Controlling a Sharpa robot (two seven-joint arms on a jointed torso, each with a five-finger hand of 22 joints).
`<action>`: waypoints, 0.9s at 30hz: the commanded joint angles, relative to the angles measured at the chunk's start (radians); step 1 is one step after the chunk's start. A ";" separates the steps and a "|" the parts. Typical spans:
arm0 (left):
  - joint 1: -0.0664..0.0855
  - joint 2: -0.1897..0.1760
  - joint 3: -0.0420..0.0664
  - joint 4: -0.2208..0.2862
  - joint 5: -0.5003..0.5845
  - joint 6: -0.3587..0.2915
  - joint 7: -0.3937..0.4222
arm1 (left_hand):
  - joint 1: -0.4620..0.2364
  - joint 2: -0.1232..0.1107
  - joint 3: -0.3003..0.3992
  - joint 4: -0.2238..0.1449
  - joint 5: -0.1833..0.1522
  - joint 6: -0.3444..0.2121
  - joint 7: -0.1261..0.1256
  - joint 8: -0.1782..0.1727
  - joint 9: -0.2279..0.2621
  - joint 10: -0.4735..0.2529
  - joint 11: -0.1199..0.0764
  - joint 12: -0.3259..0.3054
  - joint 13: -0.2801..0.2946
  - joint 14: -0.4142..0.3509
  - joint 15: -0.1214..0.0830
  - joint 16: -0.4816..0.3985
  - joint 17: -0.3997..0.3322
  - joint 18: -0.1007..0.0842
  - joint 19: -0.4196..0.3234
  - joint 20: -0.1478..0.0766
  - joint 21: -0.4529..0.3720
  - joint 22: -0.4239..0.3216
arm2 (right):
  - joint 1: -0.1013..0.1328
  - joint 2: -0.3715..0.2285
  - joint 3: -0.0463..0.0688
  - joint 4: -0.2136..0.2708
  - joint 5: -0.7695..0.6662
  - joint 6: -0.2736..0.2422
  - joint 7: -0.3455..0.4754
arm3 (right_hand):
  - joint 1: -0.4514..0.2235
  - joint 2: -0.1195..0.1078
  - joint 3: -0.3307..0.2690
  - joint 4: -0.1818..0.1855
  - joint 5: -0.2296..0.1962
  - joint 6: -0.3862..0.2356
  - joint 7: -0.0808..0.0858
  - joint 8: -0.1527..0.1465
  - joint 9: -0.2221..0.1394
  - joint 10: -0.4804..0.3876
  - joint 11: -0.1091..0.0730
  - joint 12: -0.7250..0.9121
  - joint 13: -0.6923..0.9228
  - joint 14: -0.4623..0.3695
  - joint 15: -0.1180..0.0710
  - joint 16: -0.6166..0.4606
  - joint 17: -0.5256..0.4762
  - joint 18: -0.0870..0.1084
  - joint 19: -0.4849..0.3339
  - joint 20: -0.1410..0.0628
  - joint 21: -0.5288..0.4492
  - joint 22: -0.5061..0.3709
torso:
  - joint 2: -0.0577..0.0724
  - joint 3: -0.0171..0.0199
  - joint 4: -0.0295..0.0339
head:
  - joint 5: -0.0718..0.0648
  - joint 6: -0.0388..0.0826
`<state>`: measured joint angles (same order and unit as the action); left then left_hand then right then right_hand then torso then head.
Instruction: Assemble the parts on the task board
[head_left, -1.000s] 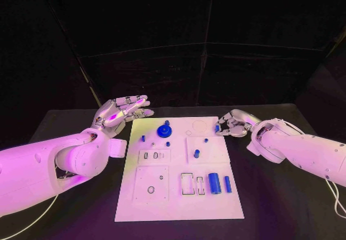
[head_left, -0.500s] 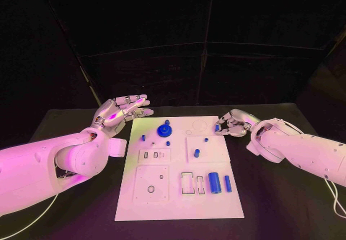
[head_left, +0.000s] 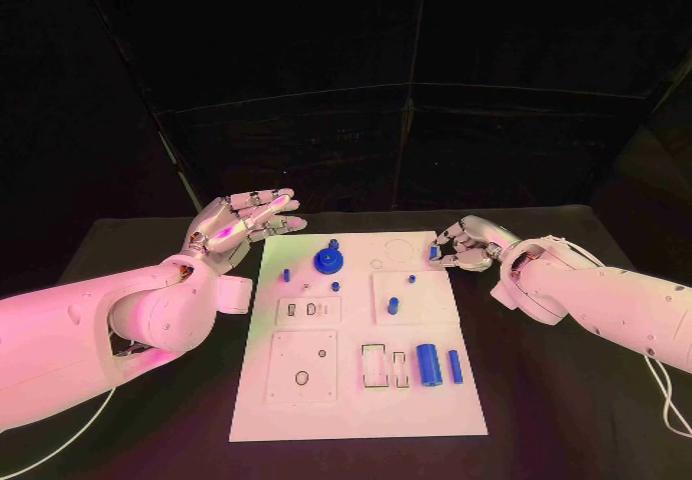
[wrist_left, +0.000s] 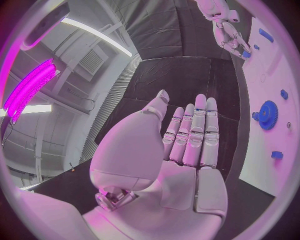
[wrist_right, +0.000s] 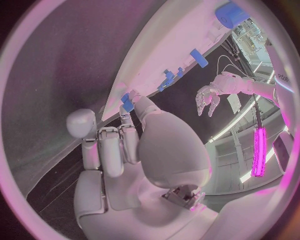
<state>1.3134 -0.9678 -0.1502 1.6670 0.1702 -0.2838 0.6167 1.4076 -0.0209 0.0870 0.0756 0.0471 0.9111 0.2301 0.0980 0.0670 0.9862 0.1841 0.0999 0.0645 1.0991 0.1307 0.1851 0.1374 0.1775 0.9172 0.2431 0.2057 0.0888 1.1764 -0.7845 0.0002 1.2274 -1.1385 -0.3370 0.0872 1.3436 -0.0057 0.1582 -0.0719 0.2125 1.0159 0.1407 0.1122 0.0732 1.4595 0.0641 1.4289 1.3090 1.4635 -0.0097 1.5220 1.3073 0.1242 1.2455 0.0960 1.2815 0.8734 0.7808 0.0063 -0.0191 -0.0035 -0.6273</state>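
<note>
The white task board (head_left: 361, 405) lies in the middle of the black table. My right hand (head_left: 466, 244) hovers at the board's far right edge and pinches a small blue part (head_left: 433, 254) between thumb and a fingertip; the right wrist view shows that part (wrist_right: 127, 103) at the fingertips. My left hand (head_left: 242, 224) hangs beside the board's far left corner, palm facing sideways, fingers stretched out and holding nothing; the left wrist view shows it (wrist_left: 187, 142) likewise. A blue gear (head_left: 329, 263) stands on the board's far part.
A thick blue cylinder (head_left: 427, 365) and a slim blue pin (head_left: 456, 367) lie near the board's right edge, beside rectangular slots (head_left: 374, 365). Small blue pegs (head_left: 392, 308) stand mid-board. Bare black table (head_left: 548, 400) surrounds the board.
My right hand has stayed in place with the small blue part still pinched. The left hand has stayed where it was.
</note>
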 joint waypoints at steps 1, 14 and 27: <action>0.001 0.000 0.001 0.001 -0.002 0.012 0.006 | 0.001 0.011 0.001 -0.006 -0.001 0.001 0.017 -0.005 0.000 0.004 0.004 -0.007 0.002 0.004 0.003 -0.007 0.001 0.003 0.009 0.000 -0.003 -0.001 | 0.002 0.000 0.001 0.005 0.029 -0.037 -0.002 | 0.013 0.027 0.025 -0.005 -0.005 0.013 0.000 0.004 -0.001 0.002 -0.011 0.005 0.085 0.079 -0.009 0.004 0.125 0.001 0.000 -0.006 0.005 0.000 | 0.000 0.0001 0.0016 | 0.000 -0.001; 0.001 -0.007 0.001 0.005 -0.002 0.009 0.005 | 0.001 0.011 0.001 -0.006 -0.001 0.001 0.017 -0.005 0.000 0.004 0.004 -0.007 0.001 0.004 0.003 -0.007 0.001 0.003 0.009 0.000 -0.004 -0.001 | 0.002 -0.026 0.001 0.100 0.089 -0.095 0.002 | 0.021 0.067 0.124 -0.023 -0.004 0.036 -0.006 0.009 -0.002 0.008 -0.016 0.009 0.094 0.081 -0.015 0.007 0.135 -0.001 0.004 -0.013 0.010 0.007 | -0.004 -0.0014 0.0016 | 0.004 0.001; 0.002 -0.014 0.001 0.004 -0.002 0.004 0.003 | 0.003 0.012 0.001 -0.008 -0.001 0.001 0.017 -0.005 0.000 0.004 0.004 -0.008 0.001 0.004 0.003 -0.008 0.001 0.003 0.010 0.000 -0.004 -0.001 | 0.004 -0.018 0.002 0.276 0.079 -0.129 -0.126 | -0.034 0.042 0.148 -0.007 -0.069 0.043 -0.009 0.007 -0.003 0.010 -0.018 0.008 0.095 0.082 -0.015 0.007 0.136 -0.001 0.004 -0.013 0.010 0.006 | -0.017 -0.0107 0.0082 | 0.011 -0.006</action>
<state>1.3140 -0.9819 -0.1503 1.6699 0.1702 -0.2849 0.6159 1.4118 -0.0167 0.0898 0.0729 0.0471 0.9111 0.2301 0.0980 0.0670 0.9862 0.1841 0.0958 0.0645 1.0991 0.1307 0.1811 0.1374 0.1775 0.9172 0.2431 0.2057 0.0891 1.1787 -0.8072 0.0012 1.4933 -1.0567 -0.4342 0.0237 1.3126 0.0400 0.2922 -0.0898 0.1452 1.0390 0.1387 0.1152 0.0699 1.4630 0.0532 1.4327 1.3090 1.4669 -0.0202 1.5275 1.3073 0.1242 1.2526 0.0889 1.2856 0.8799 0.7673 -0.0018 -0.0132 0.0051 -0.6317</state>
